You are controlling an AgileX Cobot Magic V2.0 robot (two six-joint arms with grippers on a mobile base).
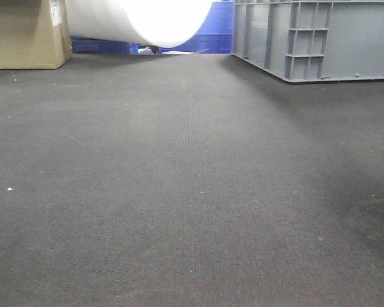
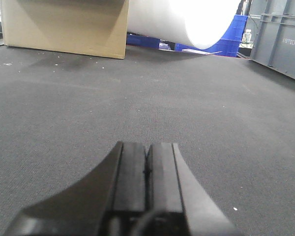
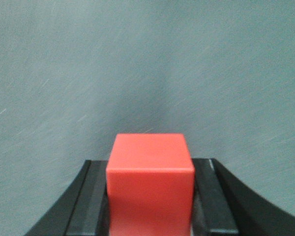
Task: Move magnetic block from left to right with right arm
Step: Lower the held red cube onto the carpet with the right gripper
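Note:
The magnetic block [image 3: 150, 182], a small bright red cube, fills the space between the two black fingers of my right gripper [image 3: 150, 196], which is shut on it. Behind it the right wrist view shows only a grey-green surface, motion-blurred. My left gripper [image 2: 147, 169] hangs low over the dark carpet [image 2: 147, 98] with its two black pads pressed together and nothing held. Neither gripper nor the block shows in the front view.
A cardboard box [image 1: 25, 32] stands at the back left, a large white roll [image 1: 160, 19] in the middle, blue crates [image 1: 211, 32] behind it. A grey plastic crate [image 1: 320, 38] stands at the back right. Dark carpet [image 1: 179, 192] spreads in front.

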